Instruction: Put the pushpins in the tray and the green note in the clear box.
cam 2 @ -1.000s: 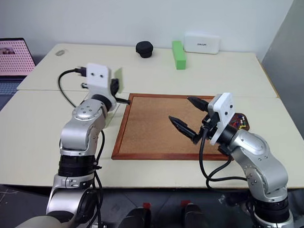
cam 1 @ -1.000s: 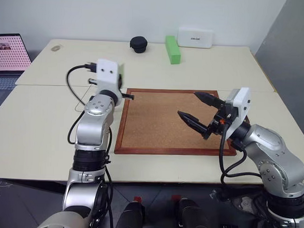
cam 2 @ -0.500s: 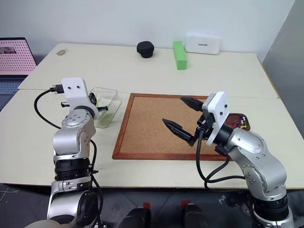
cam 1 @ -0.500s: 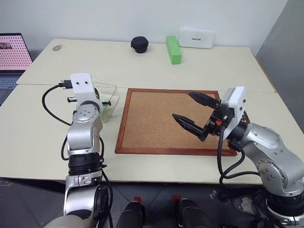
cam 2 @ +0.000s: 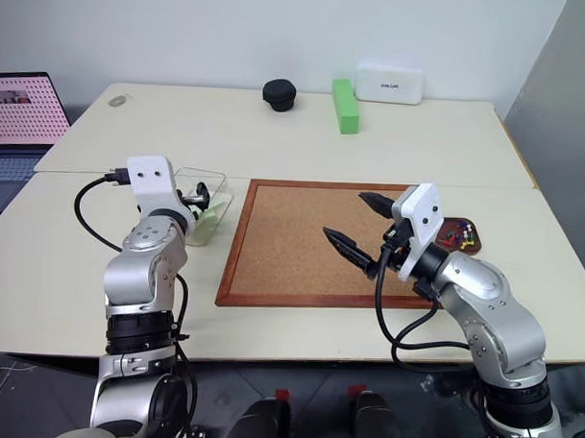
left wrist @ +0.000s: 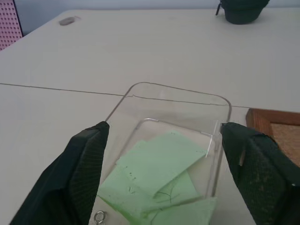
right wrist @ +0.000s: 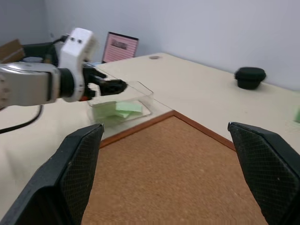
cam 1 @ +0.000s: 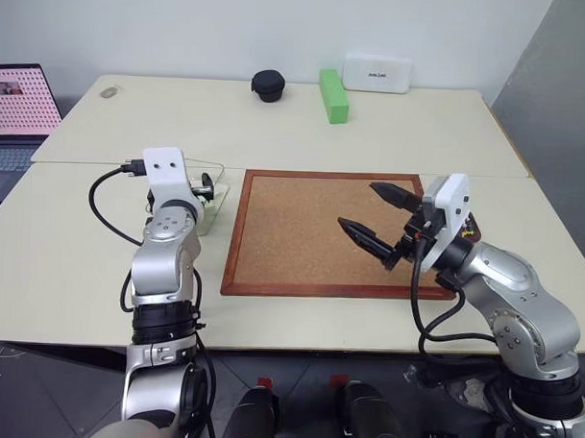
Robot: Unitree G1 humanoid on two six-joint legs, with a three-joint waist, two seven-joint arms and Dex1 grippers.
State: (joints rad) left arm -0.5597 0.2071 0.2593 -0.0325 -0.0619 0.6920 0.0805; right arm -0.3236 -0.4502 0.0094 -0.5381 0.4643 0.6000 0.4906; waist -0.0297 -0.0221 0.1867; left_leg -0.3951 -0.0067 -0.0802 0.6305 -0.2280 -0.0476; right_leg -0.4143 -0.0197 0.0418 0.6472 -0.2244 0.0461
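Since a sec ago the left gripper [left wrist: 161,154] has dropped from above the corkboard's [cam 1: 311,229] far-left corner to the clear box [left wrist: 140,91] and spread its fingers wide, empty, w/ green note [left wrist: 161,157] lying inside among other green slips. Right gripper [cam 1: 387,222] hovers over the corkboard, fingers wide apart, holding nothing. Likely the note step is done; next calls for both arms to pull back, as right eye view shows pushpins [cam 2: 453,232] in the tray [cam 2: 467,227] by the board's right edge, which left wrist view lacks.
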